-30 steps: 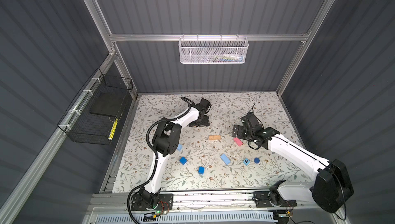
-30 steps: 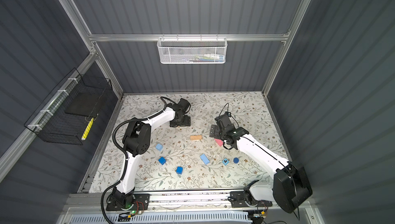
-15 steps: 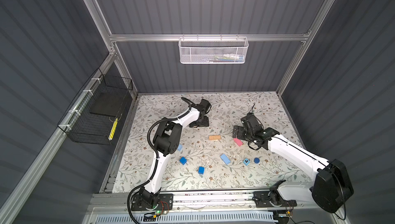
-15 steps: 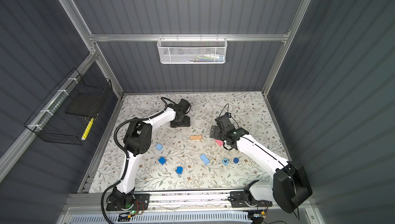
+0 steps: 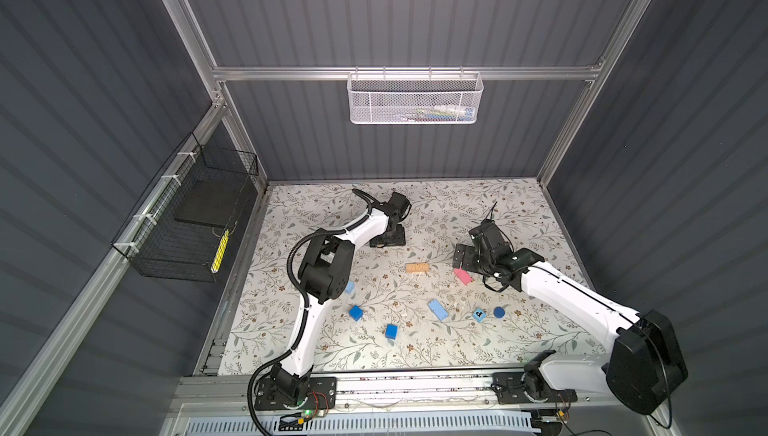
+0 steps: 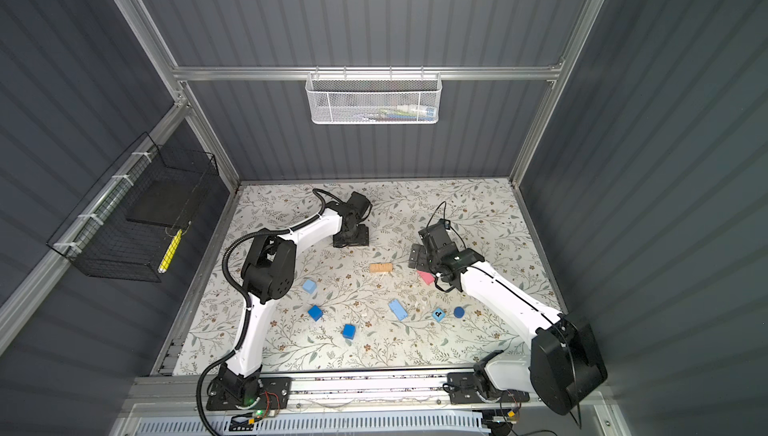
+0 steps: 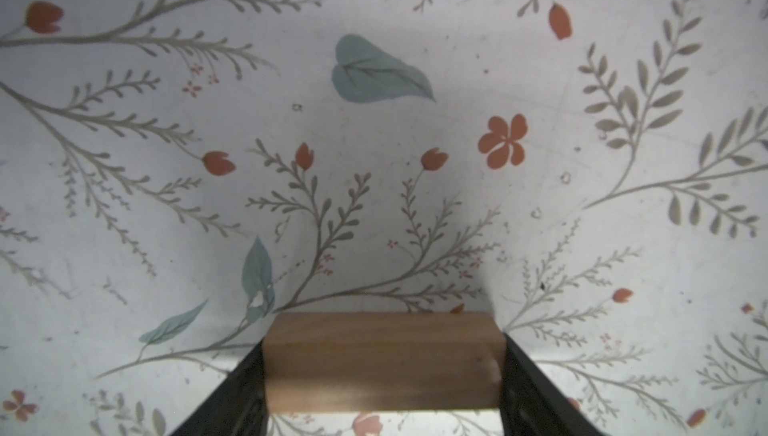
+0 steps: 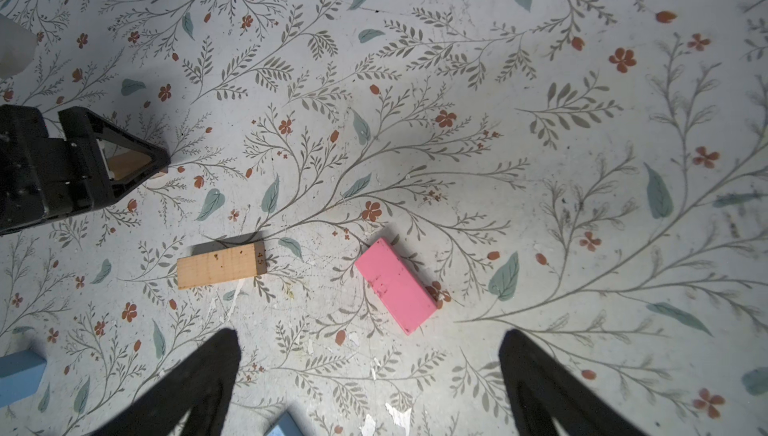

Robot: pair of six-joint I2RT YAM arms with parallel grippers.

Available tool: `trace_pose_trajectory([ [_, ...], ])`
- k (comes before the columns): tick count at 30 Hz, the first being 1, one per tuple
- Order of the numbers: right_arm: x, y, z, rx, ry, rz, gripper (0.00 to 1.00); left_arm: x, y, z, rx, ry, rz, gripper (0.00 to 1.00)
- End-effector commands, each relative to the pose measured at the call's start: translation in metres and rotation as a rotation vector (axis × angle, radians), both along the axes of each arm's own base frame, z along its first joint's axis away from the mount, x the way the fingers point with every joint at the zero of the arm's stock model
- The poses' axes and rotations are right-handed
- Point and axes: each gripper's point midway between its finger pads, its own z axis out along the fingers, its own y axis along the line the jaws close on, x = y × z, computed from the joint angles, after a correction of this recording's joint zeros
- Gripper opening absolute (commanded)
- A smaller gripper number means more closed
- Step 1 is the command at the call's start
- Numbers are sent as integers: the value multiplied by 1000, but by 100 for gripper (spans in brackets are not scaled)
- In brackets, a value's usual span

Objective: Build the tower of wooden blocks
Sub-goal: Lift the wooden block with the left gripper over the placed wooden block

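My left hand is clenched on a tan bar, one finger at each end, low over the worktop, just below centre in both top views. My right hand is released, jaws wide, above the pink bar. A second tan bar lies flat left of it, well apart. The light blue bar lies lower in the frame.

A tan bar is showing a small dark number, "45", on its end face in the right wrist view. In both top views a light blue cube is carrying a single black letter on its top face. It is reading as "p" or "d", and which one cannot be told. Dark marks on the tan bar's top are coming out too small to read.
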Motion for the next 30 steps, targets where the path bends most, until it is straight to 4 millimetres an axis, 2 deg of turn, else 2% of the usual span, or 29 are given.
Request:
trace_pose_trajectory([
  [1, -5, -3, -6, -1, 21, -8, 99, -12, 0, -9, -7, 61, 11, 69],
  [11, -6, 2, -8, 25, 27, 5, 99, -41, -13, -3, -23, 101, 14, 66],
  [23, -17, -5, -12, 34, 26, -12, 99, -77, -43, -14, -35, 166, 12, 64],
  [30, -25, -10, -14, 40, 26, -25, 99, -83, -60, -18, -61, 170, 11, 64],
])
